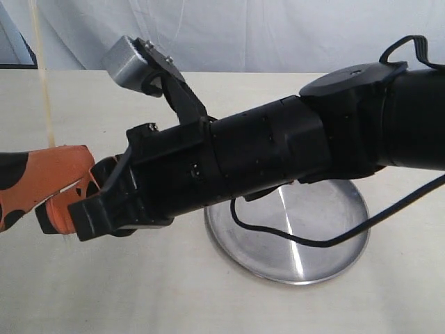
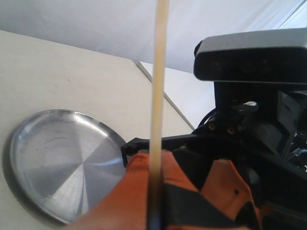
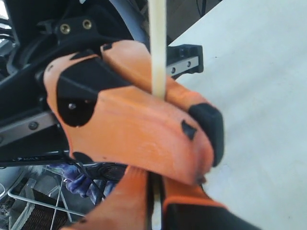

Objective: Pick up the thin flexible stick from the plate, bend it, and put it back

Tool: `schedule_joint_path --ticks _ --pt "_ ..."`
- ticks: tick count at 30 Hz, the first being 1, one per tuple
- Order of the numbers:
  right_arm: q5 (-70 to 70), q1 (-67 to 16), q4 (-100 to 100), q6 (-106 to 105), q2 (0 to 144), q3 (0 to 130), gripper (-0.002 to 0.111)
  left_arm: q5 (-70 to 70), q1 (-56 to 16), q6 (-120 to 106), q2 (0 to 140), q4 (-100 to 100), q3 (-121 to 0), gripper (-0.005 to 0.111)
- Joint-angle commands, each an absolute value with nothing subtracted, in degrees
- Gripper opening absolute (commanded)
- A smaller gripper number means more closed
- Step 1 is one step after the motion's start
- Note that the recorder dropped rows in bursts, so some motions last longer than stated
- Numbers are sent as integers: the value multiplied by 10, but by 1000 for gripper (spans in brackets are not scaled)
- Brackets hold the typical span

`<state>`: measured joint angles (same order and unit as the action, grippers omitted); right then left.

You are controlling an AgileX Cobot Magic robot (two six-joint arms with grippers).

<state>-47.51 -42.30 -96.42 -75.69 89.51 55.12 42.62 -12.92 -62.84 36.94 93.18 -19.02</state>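
Pale tan stick (image 1: 46,90), very thin, stands nearly upright.

1. My exterior feed is mostly a pale cream table (image 1: 208,299), matte and plain.
2. Behind the table's far edge hangs a white cloth (image 1: 278,35), softly creased, spanning nearly the whole width.
3. A dark corner (image 1: 15,52) of something shows at the upper left, beside the cloth. I cannot tell what it is.
4. On my right wrist feed I see a wire rack (image 3: 29,206) off the table, with a blue-purple lump (image 3: 79,179) near it, too blurred to name.
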Motion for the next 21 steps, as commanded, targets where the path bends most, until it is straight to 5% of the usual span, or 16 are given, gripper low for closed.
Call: schedule_joint_path --ticks 1,16,21 --pt "-519 -424 -978 -758 882 563 0 414 -132 -630 371 957 -184 0" --pt "-526 -424 -886 -708 882 563 0 420 -132 -632 371 999 -184 0" --pt "-530 -424 -875 -703 883 563 0 430 -132 -632 371 999 -184 14"
